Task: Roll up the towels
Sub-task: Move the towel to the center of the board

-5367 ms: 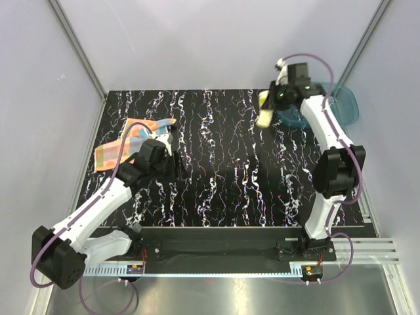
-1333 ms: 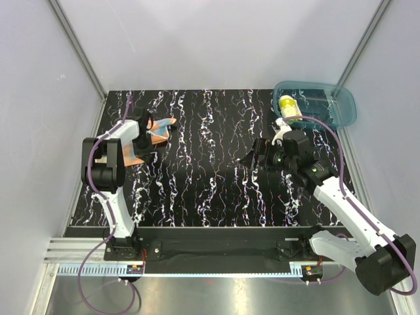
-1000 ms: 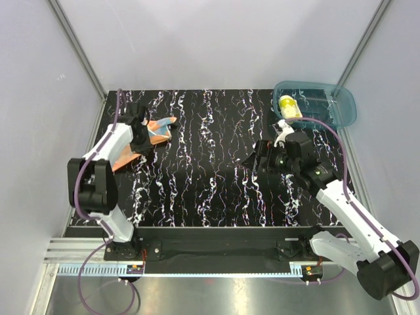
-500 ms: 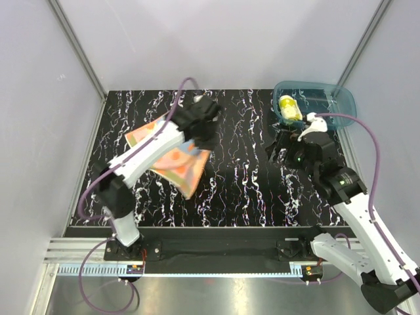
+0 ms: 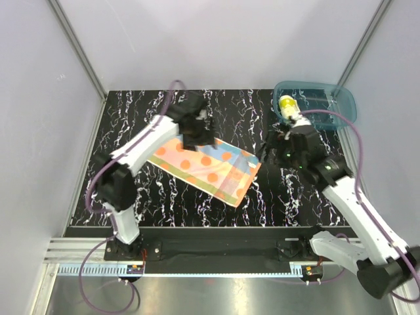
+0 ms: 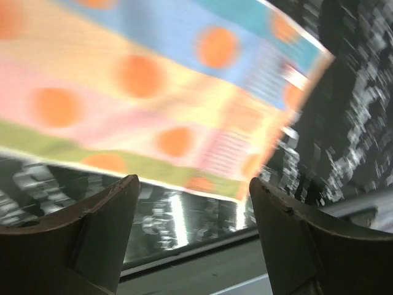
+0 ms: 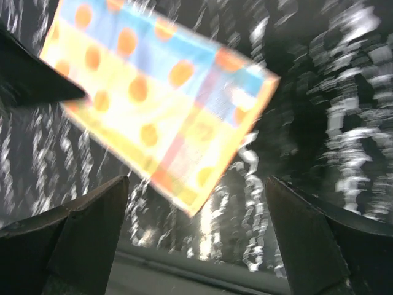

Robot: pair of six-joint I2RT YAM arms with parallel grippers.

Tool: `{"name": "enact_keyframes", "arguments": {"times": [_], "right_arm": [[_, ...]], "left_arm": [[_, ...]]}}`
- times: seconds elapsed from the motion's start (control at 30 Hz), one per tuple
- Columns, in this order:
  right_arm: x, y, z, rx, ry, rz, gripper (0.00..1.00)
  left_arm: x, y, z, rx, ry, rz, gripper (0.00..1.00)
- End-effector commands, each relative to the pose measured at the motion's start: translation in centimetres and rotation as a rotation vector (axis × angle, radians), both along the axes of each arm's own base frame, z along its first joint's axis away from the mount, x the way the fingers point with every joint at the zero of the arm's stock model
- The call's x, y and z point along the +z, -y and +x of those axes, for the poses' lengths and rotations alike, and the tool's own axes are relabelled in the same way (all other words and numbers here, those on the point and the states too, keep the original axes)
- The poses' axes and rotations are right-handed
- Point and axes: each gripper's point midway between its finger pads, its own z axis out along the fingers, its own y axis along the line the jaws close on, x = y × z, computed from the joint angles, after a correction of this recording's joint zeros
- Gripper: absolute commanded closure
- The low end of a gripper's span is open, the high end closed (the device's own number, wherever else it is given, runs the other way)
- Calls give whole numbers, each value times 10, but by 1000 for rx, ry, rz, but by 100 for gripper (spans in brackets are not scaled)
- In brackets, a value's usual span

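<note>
The orange towel [image 5: 205,167], with orange dots and light-blue, pink and green bands, lies spread flat in the middle of the black marbled table. My left gripper [image 5: 199,136] is over its far edge, open and holding nothing. In the left wrist view the towel [image 6: 153,92] lies beyond the open left gripper [image 6: 193,206]. My right gripper [image 5: 270,153] hangs open just off the towel's right corner. In the right wrist view the cloth [image 7: 159,92] lies ahead of the open right gripper [image 7: 196,212]. The yellow towel [image 5: 287,105] sits rolled up in the teal bin.
The translucent teal bin [image 5: 331,105] stands at the table's far right corner. Grey walls and metal posts close in the back and sides. The table's near edge and a metal rail [image 5: 216,246] run in front of the arm bases.
The left arm carried the orange towel from the far left to the middle, and it now lies spread flat. The left gripper has opened and let it go. The right arm moved towards its right corner.
</note>
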Motion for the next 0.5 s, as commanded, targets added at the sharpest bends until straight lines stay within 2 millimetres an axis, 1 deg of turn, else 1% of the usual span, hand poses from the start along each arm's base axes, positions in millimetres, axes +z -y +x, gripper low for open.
{"name": "enact_keyframes", "arguments": {"times": [0.0,0.03,0.07,0.1,0.13,0.17,0.2,0.23,0.27,0.3,0.33,0.37,0.4,0.47], "right_arm": [[-41,-58,-3,198,-193,133,0],[-52,-65,-6,209,-237,126,0],[-62,-68,-5,211,-269,112,0],[-82,-73,-5,212,-330,85,0],[-90,-82,-12,240,-371,77,0],[-100,-87,-16,264,-407,54,0],[-118,-92,-21,274,-466,13,1],[-127,-92,-26,275,-496,-23,1],[-139,-91,-32,271,-517,-59,1],[-148,-95,-41,270,-545,-69,1],[-154,-98,-42,264,-547,-60,2],[-166,-97,-52,245,-585,-46,2],[-171,-101,-57,253,-593,-39,3],[-181,-108,-63,255,-608,-29,9]], "left_arm": [[33,-67,23,107,116,-22,21],[36,-81,23,113,133,-10,22],[26,-103,24,155,117,22,22],[25,-114,23,169,115,38,22],[24,-129,21,179,119,59,23],[25,-136,19,179,124,73,23],[24,-144,15,180,120,95,23],[29,-151,11,171,140,112,23],[30,-163,10,192,152,148,23],[27,-169,5,189,144,167,23],[33,-174,3,178,169,178,23],[32,-179,2,181,180,199,23],[28,-183,0,178,187,213,23],[28,-193,-1,177,227,251,24]]}}
